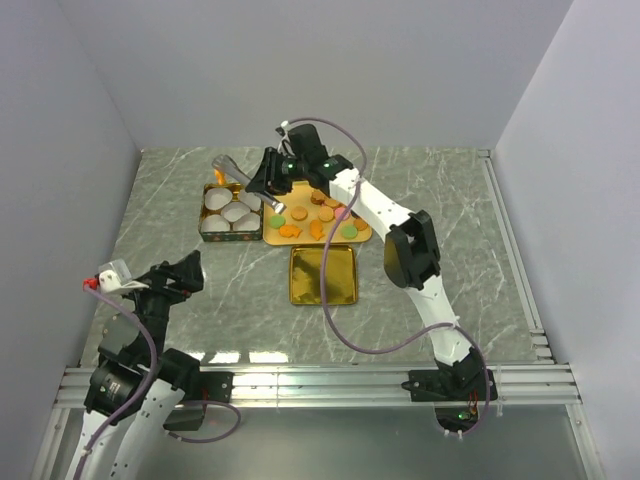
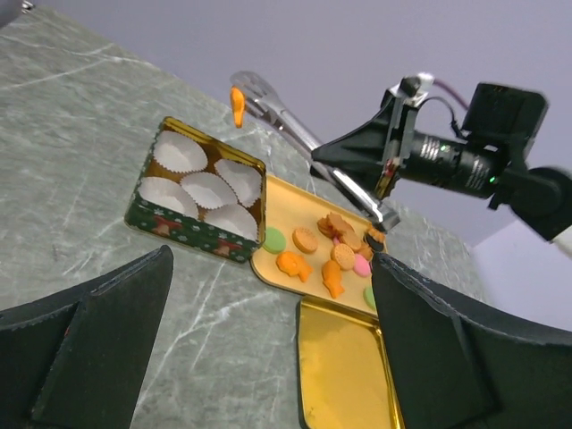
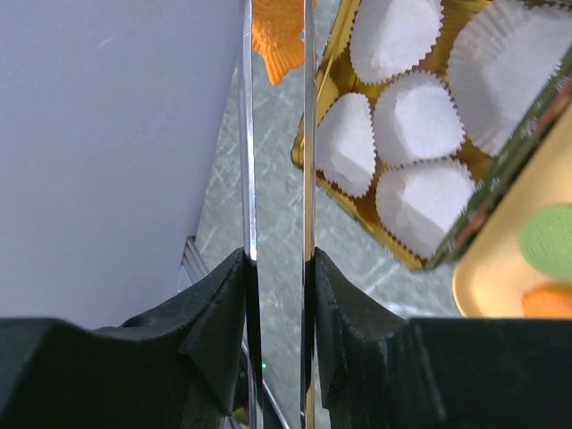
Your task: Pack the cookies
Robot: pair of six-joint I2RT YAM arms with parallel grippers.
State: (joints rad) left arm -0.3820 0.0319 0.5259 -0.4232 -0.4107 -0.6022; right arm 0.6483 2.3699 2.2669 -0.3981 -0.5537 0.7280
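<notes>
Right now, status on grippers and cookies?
Left gripper open, apart from the tin. Right gripper shut on tongs, fish cookie pinched by tin's far edge. Cups empty, nothing blocking.

Soft, even white light from above filled all three views; shadows were faint. The grey marbled bench (image 1: 440, 200) carried pale glare patches at 6 o'clock, and the shiny gold rectangular tray (image 1: 323, 275) gleamed. In the right wrist view, the right tool (image 3: 279, 259) at 6 o'clock was blurred, and the slim steel tongs (image 3: 307, 134) glinted.
</notes>
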